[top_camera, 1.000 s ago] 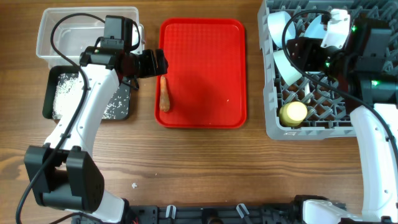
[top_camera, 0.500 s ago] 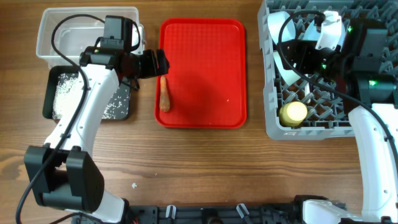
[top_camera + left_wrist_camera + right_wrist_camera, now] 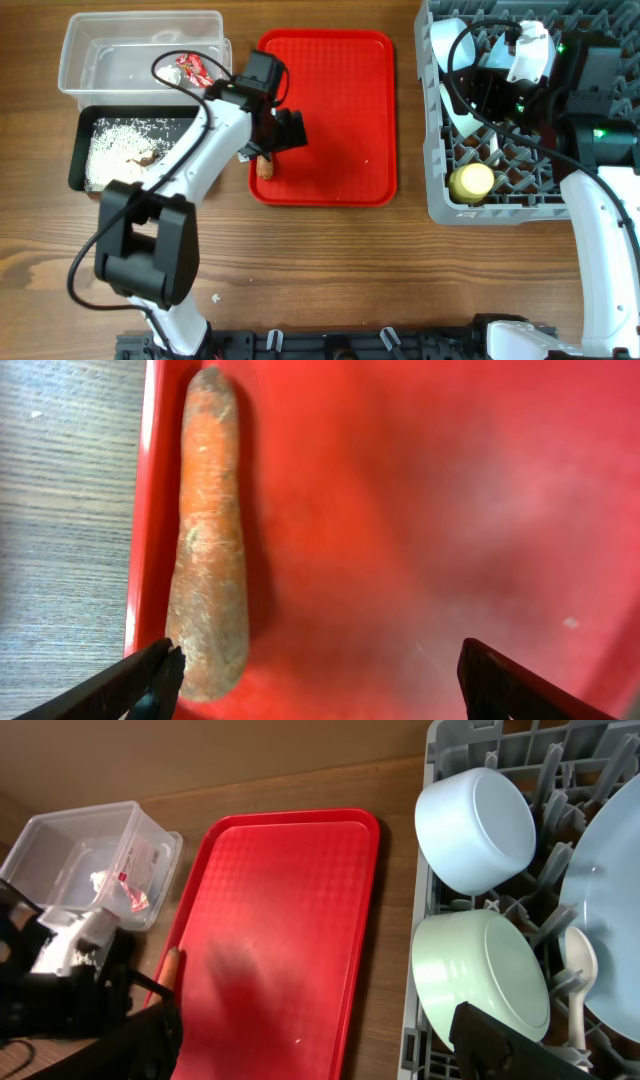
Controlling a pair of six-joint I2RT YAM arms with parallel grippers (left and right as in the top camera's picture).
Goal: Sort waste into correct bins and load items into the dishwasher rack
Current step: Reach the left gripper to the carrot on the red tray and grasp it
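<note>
A small orange carrot [image 3: 210, 530] lies along the left rim of the red tray [image 3: 330, 110]. My left gripper [image 3: 320, 682] hangs open just above it, the carrot's blunt end next to the left fingertip [image 3: 152, 678]. A red-and-white wrapper [image 3: 190, 68] sits in the clear tub [image 3: 100, 45]. Rice and brown scraps lie in the black tray [image 3: 82, 150]. In the grey rack [image 3: 435, 205] stand two bowls [image 3: 475, 815], a plate [image 3: 610, 910], a white spoon [image 3: 580, 955] and a yellow cup [image 3: 472, 182]. My right gripper [image 3: 320, 1050] is open above the rack's left side, holding nothing.
The left arm [image 3: 190, 170] stretches across the black tray's right end to the red tray. A white crumb [image 3: 217, 297] lies on the wooden table near the front. The rack's upright pegs [image 3: 520, 160] stand around the dishes.
My left arm has swung from over the two bins to the carrot at the red tray's left rim, uncovering the wrapper and rice. The right arm has barely shifted.
</note>
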